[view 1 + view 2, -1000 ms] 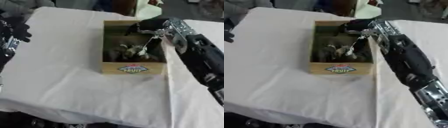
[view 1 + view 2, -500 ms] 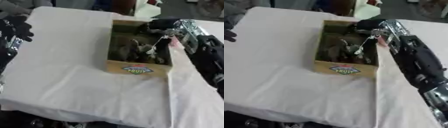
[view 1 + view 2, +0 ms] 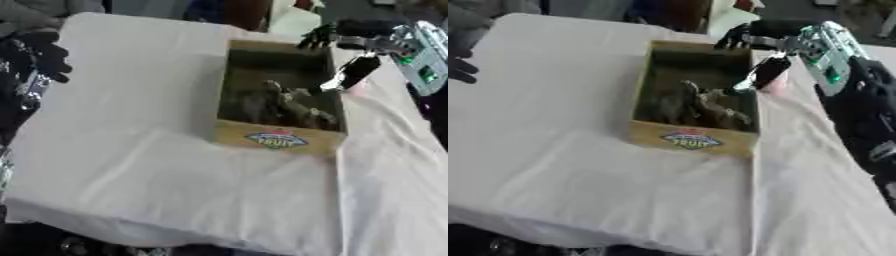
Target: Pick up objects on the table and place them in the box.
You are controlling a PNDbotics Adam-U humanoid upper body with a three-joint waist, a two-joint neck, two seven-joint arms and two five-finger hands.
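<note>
Box [image 3: 278, 140] label reading "FRUIT"

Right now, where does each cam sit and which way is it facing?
Left eye view: head camera, looking down at the box on the white table; left hand at the left edge, right hand at the box's far right corner.
Right eye view: same head, same downward look; the right forearm fills the right side.
Both share the box, the dark things inside it, and both hands.

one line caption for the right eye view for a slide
Right hand hovers open over the far right corner of the cardboard box, which holds greyish objects.
</note>
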